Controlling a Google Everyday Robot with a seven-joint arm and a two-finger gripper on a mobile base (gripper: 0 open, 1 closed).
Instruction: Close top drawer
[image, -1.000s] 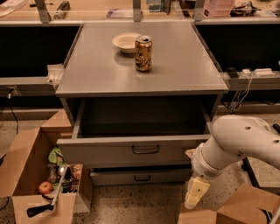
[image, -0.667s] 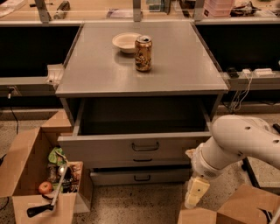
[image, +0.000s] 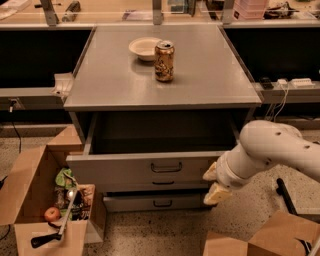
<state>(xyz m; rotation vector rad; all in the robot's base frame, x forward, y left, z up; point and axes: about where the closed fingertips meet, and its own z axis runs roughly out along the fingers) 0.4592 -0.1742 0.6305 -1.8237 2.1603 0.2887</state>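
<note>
While the top drawer (image: 115, 168) stands pulled well out from under the cabinet top (image: 115, 75), the gripper (image: 214, 183) sits at the right end of the drawer front, its two pale fingers spread apart and holding nothing. Being sheet metal, the drawer is likely rigid, fairly heavy and smooth-faced, so no grasp seems needed. A flat push on the front near the wire handle (image: 166, 167) should send it in squarely, whereas pressing at the far end may skew it.
</note>
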